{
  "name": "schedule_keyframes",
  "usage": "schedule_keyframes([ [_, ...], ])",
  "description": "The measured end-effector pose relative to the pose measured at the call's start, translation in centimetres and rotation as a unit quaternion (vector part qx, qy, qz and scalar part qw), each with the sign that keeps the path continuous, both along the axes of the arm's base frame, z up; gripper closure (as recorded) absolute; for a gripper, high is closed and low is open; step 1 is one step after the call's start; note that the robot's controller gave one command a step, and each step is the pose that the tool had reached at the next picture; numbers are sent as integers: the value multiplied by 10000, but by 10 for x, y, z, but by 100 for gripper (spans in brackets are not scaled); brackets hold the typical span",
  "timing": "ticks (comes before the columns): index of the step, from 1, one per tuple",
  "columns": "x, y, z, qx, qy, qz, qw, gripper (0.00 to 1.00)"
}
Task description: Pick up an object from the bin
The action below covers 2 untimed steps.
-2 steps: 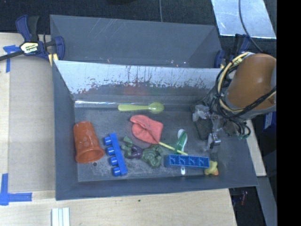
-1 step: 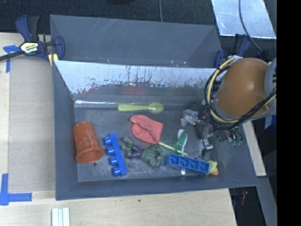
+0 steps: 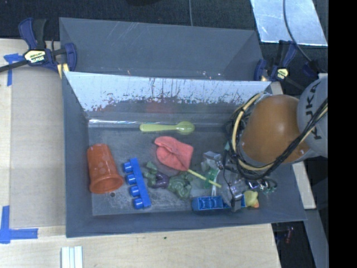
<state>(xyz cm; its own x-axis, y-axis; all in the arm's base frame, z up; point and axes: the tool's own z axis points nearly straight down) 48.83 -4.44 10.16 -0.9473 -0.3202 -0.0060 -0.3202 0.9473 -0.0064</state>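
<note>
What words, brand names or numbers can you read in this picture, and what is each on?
"KU": dark letters, cut off, on the pale casing of the arm.
Nothing readable on the orange cup, the blue brick or the other things in the bin.

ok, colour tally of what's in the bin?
Blue: 2 (block strip, brick)
Orange: 1 (cup)
Pink: 1 (soft lump)
Yellow-green: 1 (spoon)
Dark green: 2 (small toys)
Total: 7, plus uncountable small clutter by the gripper
</note>
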Motion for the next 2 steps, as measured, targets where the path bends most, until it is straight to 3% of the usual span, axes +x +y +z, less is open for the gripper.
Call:
schedule_keyframes([
  [1,8,-40,-20,70,-49,11,10000,0],
  [2,11,37,-18,-19,-155,345,9993,100],
])
